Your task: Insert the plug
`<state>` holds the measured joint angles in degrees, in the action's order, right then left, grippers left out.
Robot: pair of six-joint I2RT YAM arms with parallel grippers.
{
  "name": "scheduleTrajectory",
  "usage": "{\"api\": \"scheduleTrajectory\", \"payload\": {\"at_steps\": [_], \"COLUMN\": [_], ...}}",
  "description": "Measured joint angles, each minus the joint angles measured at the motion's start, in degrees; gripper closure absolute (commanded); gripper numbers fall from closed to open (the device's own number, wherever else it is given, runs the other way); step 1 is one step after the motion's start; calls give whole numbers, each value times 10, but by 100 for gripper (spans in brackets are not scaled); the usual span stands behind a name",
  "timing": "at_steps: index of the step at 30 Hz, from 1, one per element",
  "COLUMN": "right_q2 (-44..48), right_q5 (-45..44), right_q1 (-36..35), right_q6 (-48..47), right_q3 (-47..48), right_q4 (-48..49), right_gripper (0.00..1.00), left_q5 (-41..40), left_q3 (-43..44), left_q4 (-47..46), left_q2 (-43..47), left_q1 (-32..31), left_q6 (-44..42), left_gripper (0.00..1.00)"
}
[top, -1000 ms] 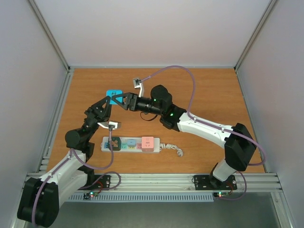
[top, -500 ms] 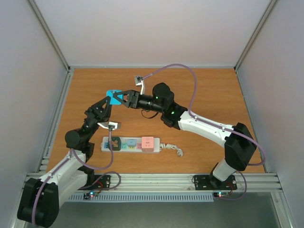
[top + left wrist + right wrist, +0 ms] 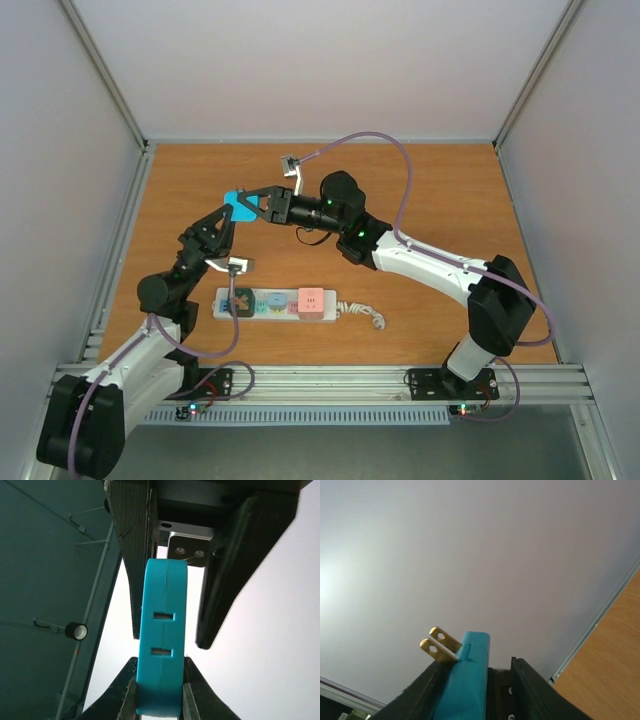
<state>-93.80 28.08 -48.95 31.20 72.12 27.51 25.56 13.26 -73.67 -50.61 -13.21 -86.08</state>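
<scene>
The blue plug (image 3: 161,630) hangs above the far left of the bench (image 3: 450,190), beyond the power strip (image 3: 285,303), clamped in the left claw (image 3: 159,695), the right claw (image 3: 477,662) straddling it, jaws apart

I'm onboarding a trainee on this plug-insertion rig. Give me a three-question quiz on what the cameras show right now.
1. True or false: the blue plug is held in the air, apart from the power strip.
2. How many brass prongs stick out of it? A one, B two, C three.
3. Which gripper is clamped shut on it?
Key: 1 true; 2 B; 3 the left gripper.
</scene>
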Motion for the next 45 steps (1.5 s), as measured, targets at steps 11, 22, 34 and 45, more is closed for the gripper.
{"api": "scheduleTrajectory", "payload": {"at_steps": [11,22,34,45], "right_q2": [-9,-16,193,325], "right_q5": [10,18,-169,-132], "right_q1": [7,13,20,23], "right_q6": [25,65,-132,-424], "right_q3": [1,-1,-103,-264], "right_q4": [2,-8,-99,-118], "right_gripper": [89,49,4,8], "left_q5": [0,5,-6,120], "left_q3": [-7,-10,162,537], "left_q4": [-3,-8,389,1219], "left_q2": [-22,-48,68,-152], "left_q1": [1,1,-4,-2], "left_q6": [-21,-34,13,113], "left_gripper": [99,99,99,99]}}
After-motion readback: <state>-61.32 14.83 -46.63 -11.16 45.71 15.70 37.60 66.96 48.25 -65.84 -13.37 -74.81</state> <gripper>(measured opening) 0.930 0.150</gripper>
